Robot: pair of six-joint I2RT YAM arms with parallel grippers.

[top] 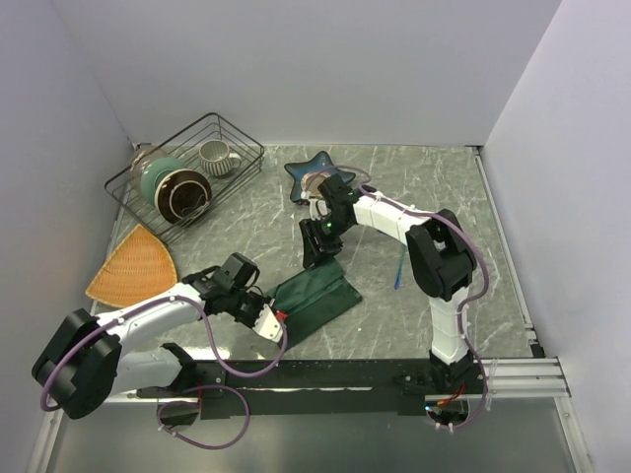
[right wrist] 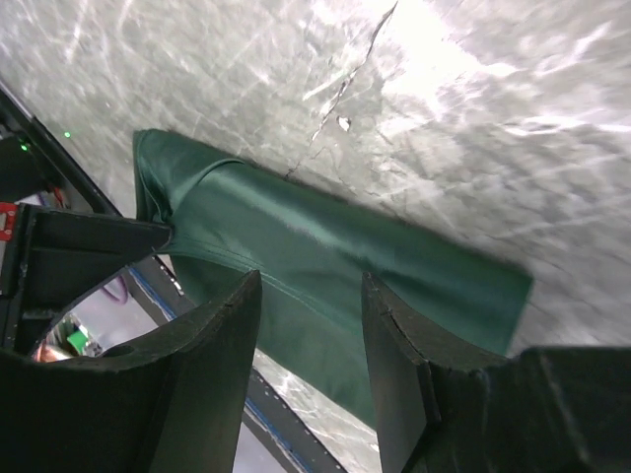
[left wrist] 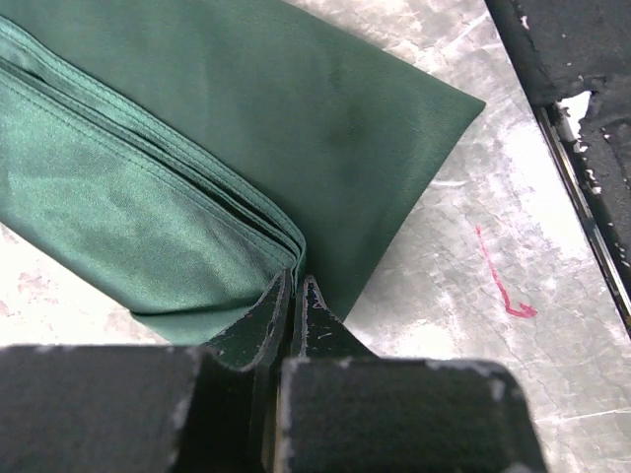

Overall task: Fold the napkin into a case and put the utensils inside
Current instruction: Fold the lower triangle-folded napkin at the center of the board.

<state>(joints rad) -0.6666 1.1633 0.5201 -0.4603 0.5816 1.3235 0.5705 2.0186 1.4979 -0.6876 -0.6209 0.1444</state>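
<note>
Grey marbled table (top: 434, 182) between white walls (top: 325, 59) — folded green napkin (top: 317, 298)

Counted one folded napkin (top: 315, 296), one blue utensil (top: 398, 268), one star-shaped dish (top: 304, 170). Also logged one wire basket (top: 252, 158), one mug (top: 215, 155), two bowls (top: 185, 194), one woven mat (top: 133, 264).

Your left arm (top: 148, 320) lies from 7 o'clock toward centre, left hand (top: 269, 322) pinched shut on the napkin (top: 317, 296). Your right arm (top: 439, 258) arches from 5 o'clock, right hand (top: 315, 252) aimed at 7 o'clock, fingers apart.
</note>
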